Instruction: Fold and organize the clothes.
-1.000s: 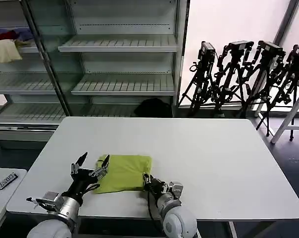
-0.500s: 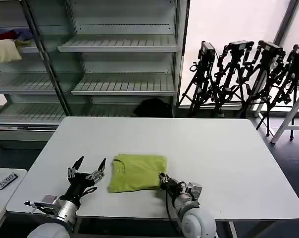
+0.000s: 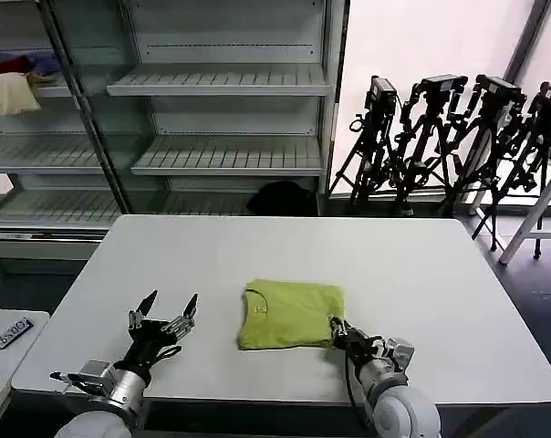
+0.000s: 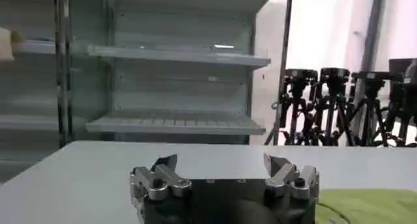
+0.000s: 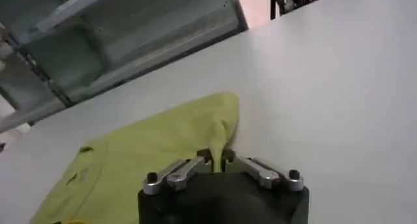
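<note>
From the head camera, the lime-green collared shirt (image 3: 291, 315) lies as a compact folded rectangle on the white table (image 3: 421, 274), collar facing up, so the folding looks largely done; what seems left is settling the bundle in its final spot and letting go. The right gripper (image 3: 341, 331) sits at the near right corner of the bundle with its fingers pinched on the fabric edge, while the left gripper (image 3: 162, 312) hovers well clear of the shirt's far side, fingers spread and empty. On the left wrist camera, the left gripper (image 4: 225, 170) shows both fingers wide apart with nothing between them, and a strip of the shirt (image 4: 368, 204) lies beyond it, cut off at the picture's edge. On the right wrist camera, the right gripper (image 5: 217, 156) has its tips closed on a raised fold of the shirt (image 5: 140, 157); the layers underneath are hidden, so I cannot judge how neat the fold is.
</note>
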